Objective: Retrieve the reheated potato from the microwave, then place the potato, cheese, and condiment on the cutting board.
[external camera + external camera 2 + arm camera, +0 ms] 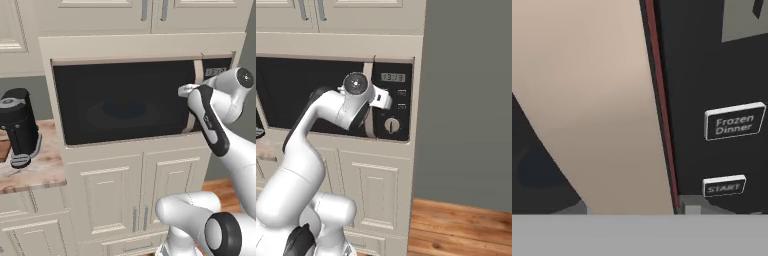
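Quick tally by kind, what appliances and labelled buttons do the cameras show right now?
Microwave: 1
Coffee machine: 1
Labelled buttons, Frozen Dinner and START: 2
Total: 4

Microwave (125, 102) – built-in, beige frame, dark glass door shut; vertical beige handle (597, 100) at door's right, black control panel (393, 100) further right.
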